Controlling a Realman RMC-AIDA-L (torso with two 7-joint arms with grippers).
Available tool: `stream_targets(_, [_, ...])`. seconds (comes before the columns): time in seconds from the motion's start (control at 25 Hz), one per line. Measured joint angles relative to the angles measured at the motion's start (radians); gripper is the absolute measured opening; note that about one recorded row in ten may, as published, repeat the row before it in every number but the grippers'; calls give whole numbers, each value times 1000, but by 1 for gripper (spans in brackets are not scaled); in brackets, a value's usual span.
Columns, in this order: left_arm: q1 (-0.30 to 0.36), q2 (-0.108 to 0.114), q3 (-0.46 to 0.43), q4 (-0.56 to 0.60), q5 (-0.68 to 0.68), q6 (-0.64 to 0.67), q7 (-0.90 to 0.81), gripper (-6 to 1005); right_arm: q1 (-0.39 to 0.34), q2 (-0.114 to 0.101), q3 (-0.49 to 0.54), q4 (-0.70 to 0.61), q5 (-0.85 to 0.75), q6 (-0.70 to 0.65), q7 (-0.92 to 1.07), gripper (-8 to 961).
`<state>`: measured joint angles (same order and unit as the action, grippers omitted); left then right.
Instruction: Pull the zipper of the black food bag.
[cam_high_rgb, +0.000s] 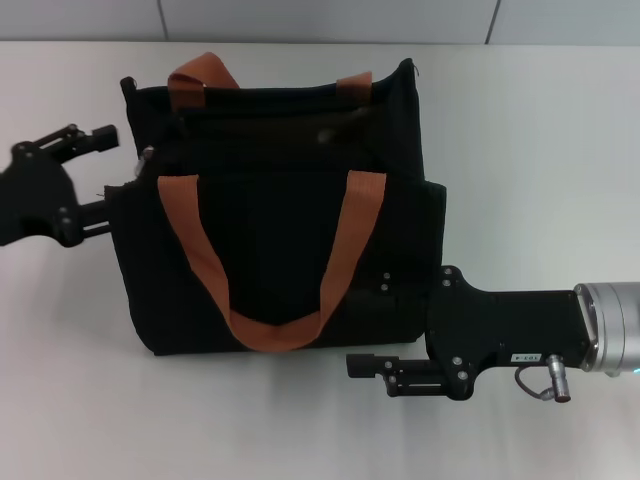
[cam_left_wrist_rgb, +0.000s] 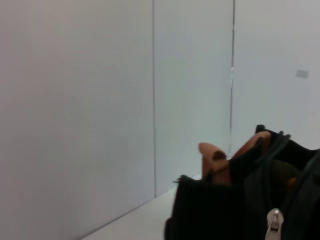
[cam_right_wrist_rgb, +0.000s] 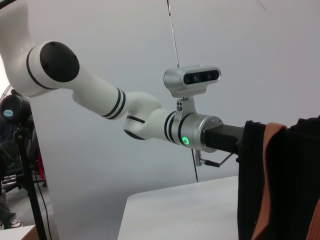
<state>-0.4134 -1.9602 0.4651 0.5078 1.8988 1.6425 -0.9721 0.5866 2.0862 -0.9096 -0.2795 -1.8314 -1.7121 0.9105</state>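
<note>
The black food bag (cam_high_rgb: 280, 230) lies on the white table with one orange-brown strap handle (cam_high_rgb: 345, 250) facing me and the other at the far side. The small silver zipper pull (cam_high_rgb: 147, 156) sits at the bag's top left end; it also shows in the left wrist view (cam_left_wrist_rgb: 273, 223). My left gripper (cam_high_rgb: 112, 172) is open at the bag's left end, one finger on each side of that end, just short of the pull. My right gripper (cam_high_rgb: 375, 322) is open at the bag's near right corner, one finger lying over the fabric and the other on the table side.
The white table (cam_high_rgb: 540, 150) runs to a grey wall at the back. In the right wrist view the left arm (cam_right_wrist_rgb: 100, 95) and its wrist camera (cam_right_wrist_rgb: 192, 77) reach toward the bag (cam_right_wrist_rgb: 285, 180).
</note>
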Motion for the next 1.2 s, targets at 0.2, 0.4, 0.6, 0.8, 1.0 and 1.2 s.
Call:
stream_targets(0.2, [-2, -21, -3, 7, 0, -3, 43, 782, -1, 0, 0, 0, 1, -10, 0, 633])
stream_targets(0.4, [0, -13, -4, 5, 0, 2, 78, 780, 0, 0, 0, 0, 1, -11, 0, 633])
stream_targets(0.6, [2, -17, -28, 7, -10, 3, 91, 688, 3, 0, 0, 0, 1, -12, 0, 633])
stream_targets(0.8, [3, -17, -47, 8, -12, 10, 93, 467, 4, 0, 0, 0, 1, -20, 0, 633])
stream_targets(1.0, [3, -15, -58, 7, -17, 24, 102, 268, 4, 0, 0, 0, 10, -24, -1, 632])
stream_targets(1.2, [10, -19, -59, 4, -33, 42, 127, 129, 5, 0, 0, 0, 12, -24, -1, 632])
